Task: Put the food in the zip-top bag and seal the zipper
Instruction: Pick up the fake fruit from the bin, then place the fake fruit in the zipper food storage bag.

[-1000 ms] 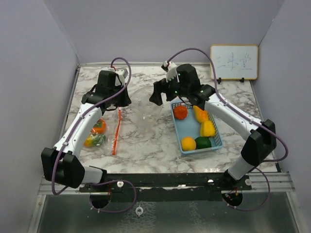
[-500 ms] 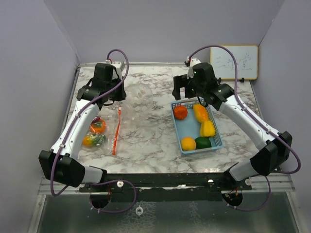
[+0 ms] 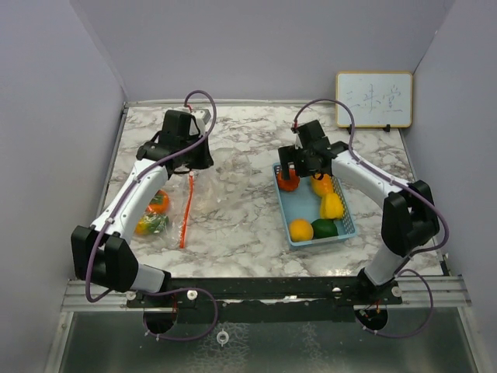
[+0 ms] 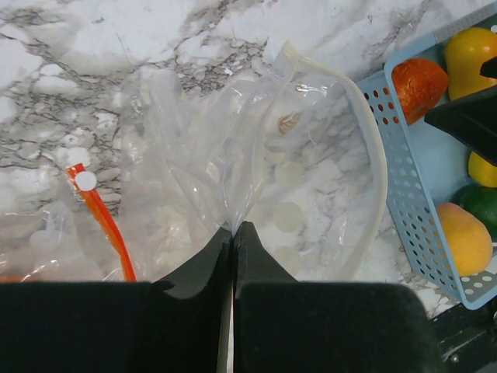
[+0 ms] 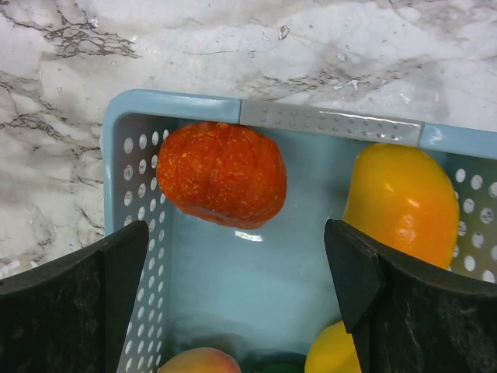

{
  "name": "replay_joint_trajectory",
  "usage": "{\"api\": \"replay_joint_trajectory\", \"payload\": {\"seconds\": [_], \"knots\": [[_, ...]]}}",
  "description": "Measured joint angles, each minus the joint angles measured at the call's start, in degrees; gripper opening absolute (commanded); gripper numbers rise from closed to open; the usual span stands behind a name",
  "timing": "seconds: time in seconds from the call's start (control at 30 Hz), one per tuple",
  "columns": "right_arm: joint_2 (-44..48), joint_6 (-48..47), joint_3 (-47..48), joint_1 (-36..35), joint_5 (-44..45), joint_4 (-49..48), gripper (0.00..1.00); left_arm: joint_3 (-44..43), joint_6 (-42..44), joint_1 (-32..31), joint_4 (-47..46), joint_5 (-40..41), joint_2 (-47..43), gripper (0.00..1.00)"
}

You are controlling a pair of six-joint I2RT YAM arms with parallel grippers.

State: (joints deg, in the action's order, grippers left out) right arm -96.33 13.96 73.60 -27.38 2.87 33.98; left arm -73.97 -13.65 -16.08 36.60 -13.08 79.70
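A clear zip-top bag (image 3: 172, 203) with an orange zipper strip (image 3: 185, 208) lies at the left and holds an orange (image 3: 158, 201) and a green-yellow piece (image 3: 148, 225). My left gripper (image 3: 191, 166) is shut on the bag's film (image 4: 233, 194), lifting it so the mouth gapes. A red tomato (image 5: 229, 175), orange pepper (image 5: 404, 202), yellow pepper (image 3: 331, 206), orange (image 3: 300, 229) and dark green piece (image 3: 324, 228) lie in a light blue basket (image 3: 347, 225). My right gripper (image 5: 237, 241) is open and empty, just above the tomato (image 3: 288, 181) at the basket's far left corner.
A small whiteboard (image 3: 373, 99) leans on the back wall at the right. Grey walls close in the marble table on three sides. The basket's perforated rim (image 4: 404, 194) lies just right of the bag's mouth in the left wrist view.
My right gripper swung from over the middle of the table to the right, then down over the basket above the tomato. My left gripper shifted slightly, still holding the bag.
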Motion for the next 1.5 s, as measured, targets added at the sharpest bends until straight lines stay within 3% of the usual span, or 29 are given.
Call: {"api": "replay_joint_trajectory", "payload": {"seconds": [0.33,0.47,0.57,0.63,0.93,1.1,1.23,1.37,1.5], "knots": [[-5.8,1.5,-0.8,0.0,-1.4,-4.9,0.86,1.7,-1.9,-2.1,-3.6,-2.1,1.5,0.0],[-6.4,2.1,-2.2,0.0,-2.7,-6.6,0.68,1.7,-2.4,-2.7,-4.7,-2.5,1.6,0.0],[-6.5,2.0,-2.6,0.0,-3.0,-7.0,0.47,1.7,-2.6,-3.0,-5.1,-2.7,1.6,0.0],[-6.5,1.9,-2.6,0.0,-3.0,-7.2,0.41,1.7,-2.8,-3.2,-5.3,-2.8,1.9,0.0],[0.5,-0.9,-3.1,0.0,-4.3,-5.1,0.4,1.7,-3.8,-4.1,-5.8,-3.5,3.2,0.0],[10.0,-1.1,-1.0,0.0,-12.7,-5.9,0.4,1.7,-4.3,-4.7,-6.1,-3.7,3.3,0.0],[9.7,0.9,2.5,-0.9,-21.2,-10.6,0.41,1.7,-4.8,-5.2,-6.1,-3.9,3.3,0.0],[5.0,3.3,4.3,-3.8,-26.3,-14.4,0.47,1.7,-5.1,-5.5,-6.1,-4.1,3.3,0.0],[-0.2,5.1,5.0,-6.3,-28.9,-14.6,0.63,1.7,-5.1,-5.7,-6.1,-4.0,3.3,0.0]]}}
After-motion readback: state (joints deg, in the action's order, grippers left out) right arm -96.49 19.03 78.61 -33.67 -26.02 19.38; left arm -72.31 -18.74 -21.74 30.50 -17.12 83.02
